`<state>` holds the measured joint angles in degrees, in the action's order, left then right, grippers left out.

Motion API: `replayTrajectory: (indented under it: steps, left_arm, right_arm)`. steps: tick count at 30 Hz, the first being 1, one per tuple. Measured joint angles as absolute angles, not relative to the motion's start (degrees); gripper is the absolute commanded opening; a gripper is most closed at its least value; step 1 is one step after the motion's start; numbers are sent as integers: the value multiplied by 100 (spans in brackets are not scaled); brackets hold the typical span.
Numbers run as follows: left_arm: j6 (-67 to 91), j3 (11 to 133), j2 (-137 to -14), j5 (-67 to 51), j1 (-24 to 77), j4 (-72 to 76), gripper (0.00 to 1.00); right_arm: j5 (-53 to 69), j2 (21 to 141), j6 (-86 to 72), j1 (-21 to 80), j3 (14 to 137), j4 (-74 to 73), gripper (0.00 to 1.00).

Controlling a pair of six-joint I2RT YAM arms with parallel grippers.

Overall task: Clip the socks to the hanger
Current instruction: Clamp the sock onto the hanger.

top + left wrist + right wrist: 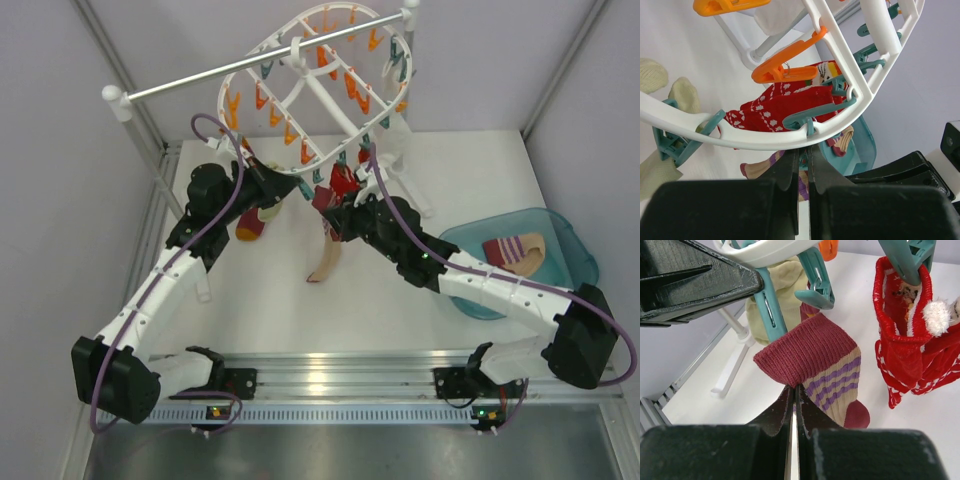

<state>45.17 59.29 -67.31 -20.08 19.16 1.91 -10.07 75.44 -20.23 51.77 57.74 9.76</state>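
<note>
The white oval hanger (225,100) hangs from the rail, with orange and teal clips. A pale cream sock hangs clipped at its left; it also shows in the right wrist view (782,290). My left gripper (290,185) is under the hanger's lower rim (765,140), shut on a teal clip (809,132). My right gripper (795,387) is shut on the maroon cuff of a beige sock with purple stripes (810,355). It holds the cuff just below the teal clips (767,310). That sock hangs down in the top view (325,262).
A red patterned sock (343,183) hangs clipped beside my right gripper (335,215). A teal basin (570,240) at the right holds one striped sock (515,250). The metal rail (260,60) on white posts spans the back. Grey walls close in on both sides.
</note>
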Motion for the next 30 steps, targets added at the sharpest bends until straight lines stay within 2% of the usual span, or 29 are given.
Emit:
replayTrajectory:
  steps: [30]
  left_arm:
    - [4801,5981,-6731,-2287,1765,178,0]
  right_arm:
    - [-982,7760,-2130,5122,5723,950,0]
